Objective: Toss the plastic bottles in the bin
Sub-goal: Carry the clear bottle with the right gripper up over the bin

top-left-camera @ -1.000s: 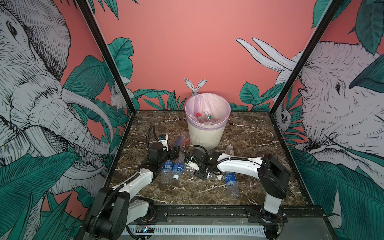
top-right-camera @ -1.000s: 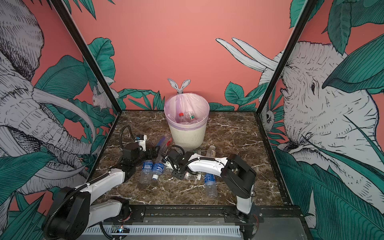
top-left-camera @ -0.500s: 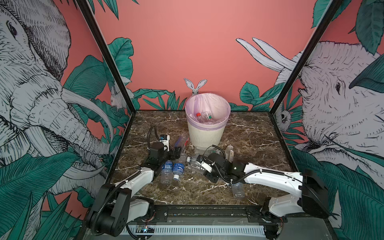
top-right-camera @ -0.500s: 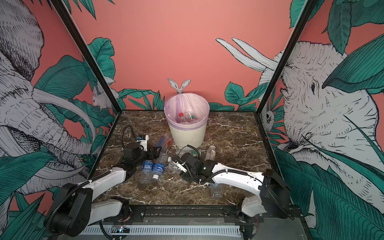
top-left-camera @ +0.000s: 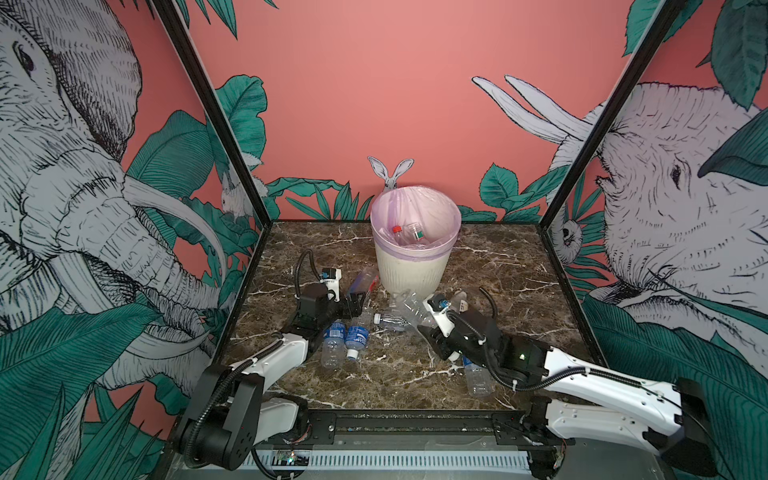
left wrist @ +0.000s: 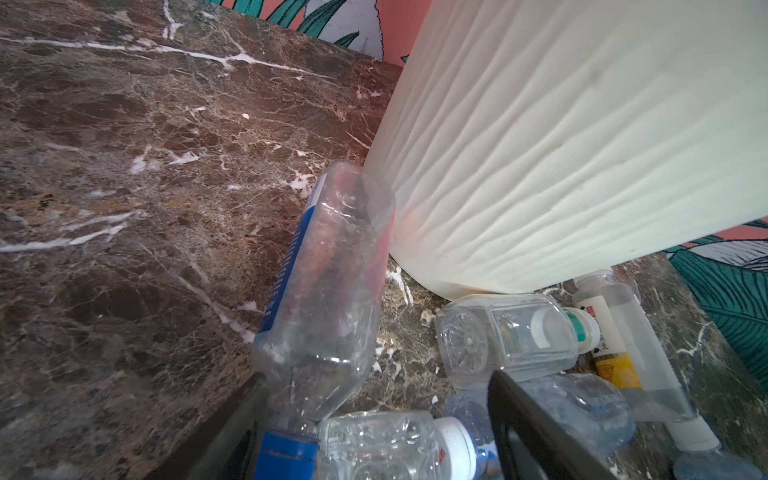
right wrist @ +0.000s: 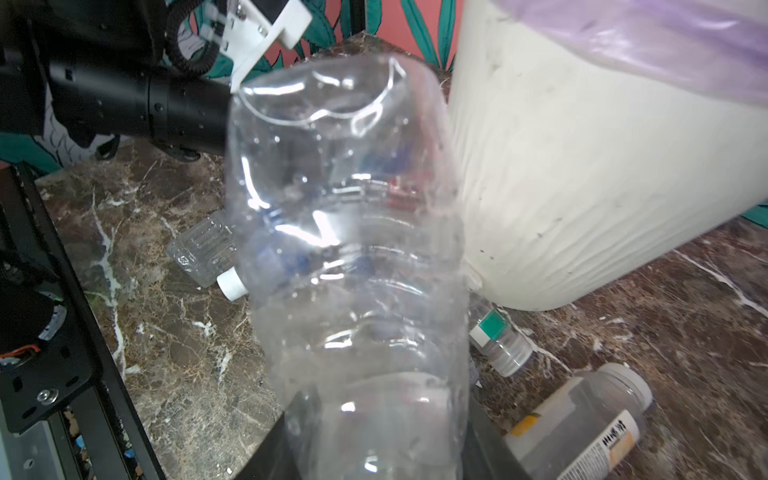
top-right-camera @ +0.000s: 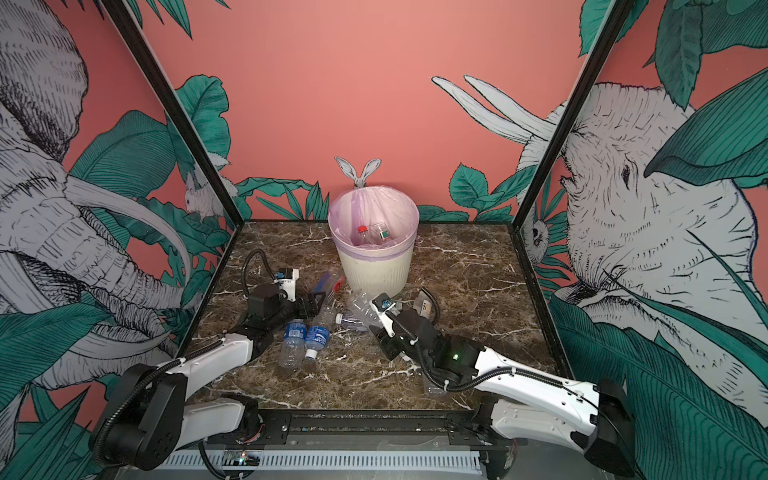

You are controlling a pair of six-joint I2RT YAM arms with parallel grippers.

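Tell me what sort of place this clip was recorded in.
Probably a staged robot test booth, not a real room: printed elephant-and-leaf wall panels in a black frame, a marble-look tabletop, and a bin with scattered bottles.

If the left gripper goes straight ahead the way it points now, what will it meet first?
The left gripper would probably first push the blue-capped bottle lying between its open jaws; right behind that bottle stands the bin.
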